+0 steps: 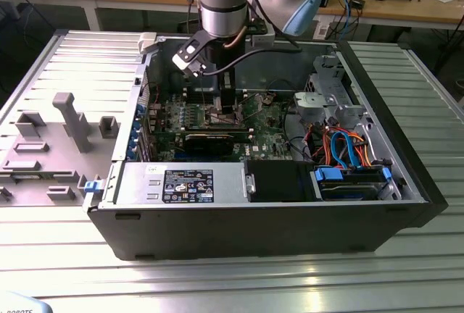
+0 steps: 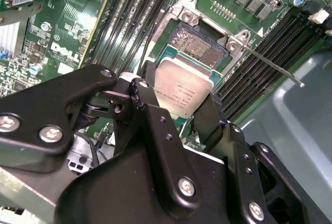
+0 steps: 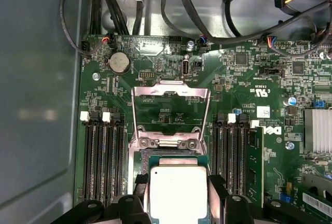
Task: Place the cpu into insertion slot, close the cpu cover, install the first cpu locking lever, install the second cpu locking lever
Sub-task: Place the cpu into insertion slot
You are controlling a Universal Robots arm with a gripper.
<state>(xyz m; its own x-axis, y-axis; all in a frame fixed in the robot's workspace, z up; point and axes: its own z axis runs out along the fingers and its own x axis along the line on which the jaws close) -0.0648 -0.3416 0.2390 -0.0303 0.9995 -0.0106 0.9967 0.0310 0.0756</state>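
Your claw is clamped on the cpu, with 1 black finger on each of 2 opposite edges. That edge grip carries the chip flat, its dull metal top toward the camera and its underside free for the contacts.

In the second wrist view the insertion slot lies just beyond the chip. Its pin field is bare and partly overlapped by the chip's far corner. I judge the cpu is hanging above the slot rather than seated, because its outline does not sit square inside the silvery rim.

In the first wrist view the cpu cover stands swung up on the far side of the slot, and the green board shows through its window. It is open so the chip has a clear way down. 1 thin locking lever juts out unlatched past the slot's corner, over the long black memory slots, which flank the socket on both sides.

In the upper middle of the exterior view the claw reaches straight down into the open computer case. The case lies on its side on the ribbed metal worktop, so the board faces up for a vertical approach.
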